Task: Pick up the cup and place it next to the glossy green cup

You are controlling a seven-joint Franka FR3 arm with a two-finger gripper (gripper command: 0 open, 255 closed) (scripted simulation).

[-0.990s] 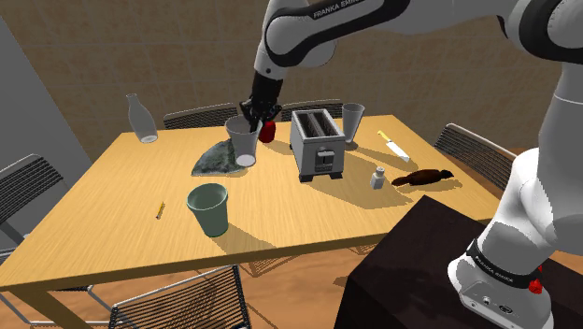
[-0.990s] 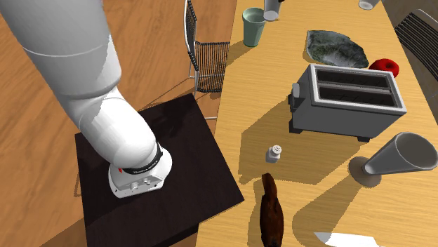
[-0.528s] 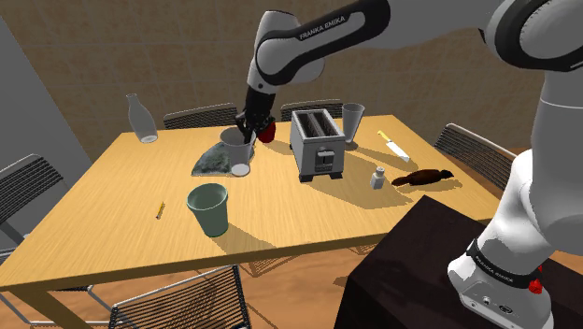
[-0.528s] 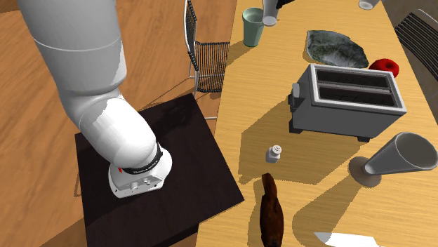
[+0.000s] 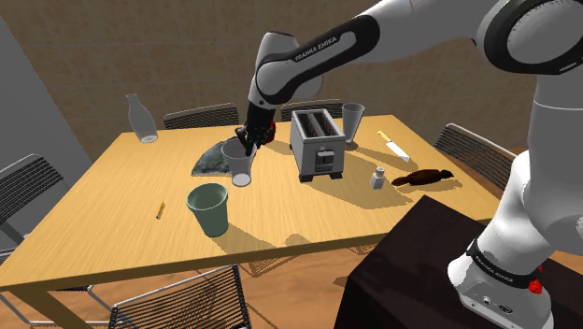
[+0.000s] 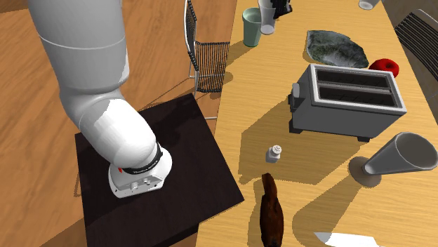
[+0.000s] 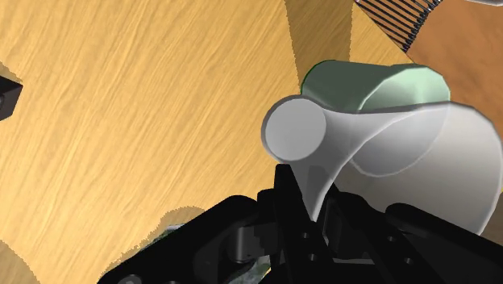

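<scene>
Currently, the relation that governs the coming move is the offset between the carried cup and its target.

Nearest in the shoulder view, at lower centre of the frame, the green cup point(image 5: 208, 210) stands upright on the wooden table point(image 5: 112, 234), mouth up. Up and slightly right of it, across a strip of bare tabletop, is the translucent grey cup point(image 5: 240, 168). It hangs from the black gripper point(image 5: 246, 142) directly above it. As the wrist view shows, the jaws stand clamped on the cup's wall near the rim, one inside and one outside.

The held cup's long axis is tilted off vertical, with the base swung out ahead of the gripper. Whether the base touches the table cannot be told. In the wrist view the green cup lies just beyond the held cup, partly visible through its translucent wall. At top centre of the second exterior view the two cups appear just beside each other, green cup to the left. Farther back in the shoulder view, right of the gripper, the grey toaster point(image 5: 316, 145) stands well apart from both cups.

Judgement: from the gripper, the target lies toward the lower left of the shoulder view. The move probably calls for a short travel that way, then righting the cup's axis and lowering it before release. Risk: the tilted base may clip the green cup.
</scene>
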